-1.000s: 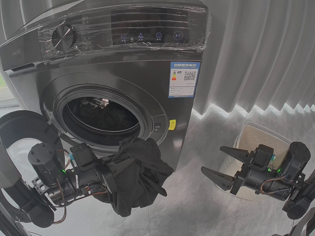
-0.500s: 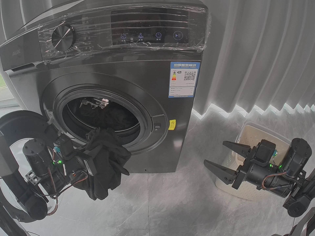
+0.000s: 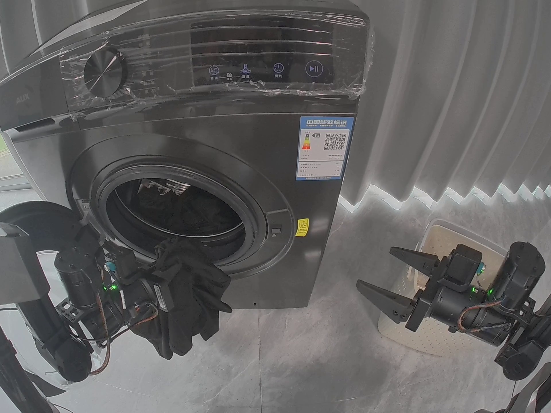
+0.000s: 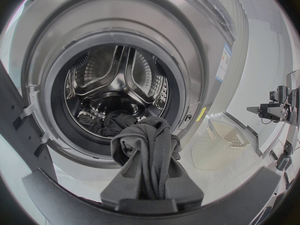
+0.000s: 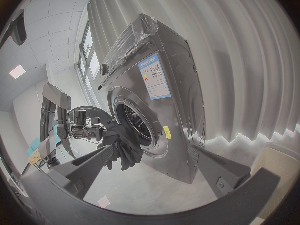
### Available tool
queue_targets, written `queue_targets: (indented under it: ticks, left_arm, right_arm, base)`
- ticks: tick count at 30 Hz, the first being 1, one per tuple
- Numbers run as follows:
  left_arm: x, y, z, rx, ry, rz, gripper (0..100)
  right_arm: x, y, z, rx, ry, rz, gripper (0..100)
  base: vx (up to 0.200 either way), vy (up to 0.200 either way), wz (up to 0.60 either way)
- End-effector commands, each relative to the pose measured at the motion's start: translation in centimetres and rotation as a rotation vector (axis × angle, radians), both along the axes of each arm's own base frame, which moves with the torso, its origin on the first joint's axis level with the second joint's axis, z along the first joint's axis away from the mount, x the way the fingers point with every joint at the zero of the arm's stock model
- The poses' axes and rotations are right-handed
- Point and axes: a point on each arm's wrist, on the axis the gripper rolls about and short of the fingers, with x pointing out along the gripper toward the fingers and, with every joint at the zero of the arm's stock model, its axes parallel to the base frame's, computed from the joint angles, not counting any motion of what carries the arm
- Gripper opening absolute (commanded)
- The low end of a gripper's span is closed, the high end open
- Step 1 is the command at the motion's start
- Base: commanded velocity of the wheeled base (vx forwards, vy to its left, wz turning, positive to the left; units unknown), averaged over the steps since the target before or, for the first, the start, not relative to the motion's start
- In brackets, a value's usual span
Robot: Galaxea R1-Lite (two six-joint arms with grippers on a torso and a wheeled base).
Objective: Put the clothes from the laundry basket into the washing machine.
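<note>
The grey washing machine [image 3: 229, 133] stands with its round door [image 3: 34, 225] swung open to the left. Dark clothes [image 4: 106, 122] lie in the bottom of the steel drum. My left gripper [image 4: 153, 172] is shut on a bunched black garment [image 3: 186, 291], holding it just in front of and below the drum opening's lower rim [image 3: 172, 248], with the cloth hanging down towards the floor. My right gripper [image 3: 376, 268] is open and holds nothing, hovering low at the right beside the cream laundry basket [image 3: 442, 236]. The part of the basket's inside that I can see looks bare.
White curtains [image 3: 459, 87] hang behind and to the right of the machine. Grey tiled floor [image 3: 310, 362] lies open between the machine and the basket. The open door sits close to my left arm.
My left gripper has carried the black garment leftwards, from the machine's lower right front to just below the drum opening. The head view shifted slightly. The right gripper stayed almost still.
</note>
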Motion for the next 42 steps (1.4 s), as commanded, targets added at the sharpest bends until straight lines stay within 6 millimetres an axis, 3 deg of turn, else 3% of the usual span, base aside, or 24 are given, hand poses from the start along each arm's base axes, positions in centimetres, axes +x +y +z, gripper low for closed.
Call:
queue_targets:
  ticks: [1,7,22,42]
  left_arm:
    - [-0.11,-0.27,-0.46,0.006,0.021,-0.012,0]
    - [-0.53,-0.85,-0.5,0.009,0.024,-0.039,0]
    - [-0.58,-0.87,-0.49,0.008,0.025,-0.04,0]
    - [-0.87,-1.05,-0.68,0.012,0.036,-0.051,0]
  right_arm:
    - [0.01,0.04,-0.09,-0.002,0.004,0.002,100]
    - [0.01,0.04,-0.09,-0.003,0.002,0.002,100]
    - [0.01,0.04,-0.09,-0.002,0.004,0.002,100]
    - [-0.06,0.12,-0.16,-0.006,0.004,0.006,100]
  base:
    - [0.0,0.0,0.0]
    - [0.0,0.0,0.0]
    - [0.0,0.2,0.0]
    - [0.0,0.0,0.0]
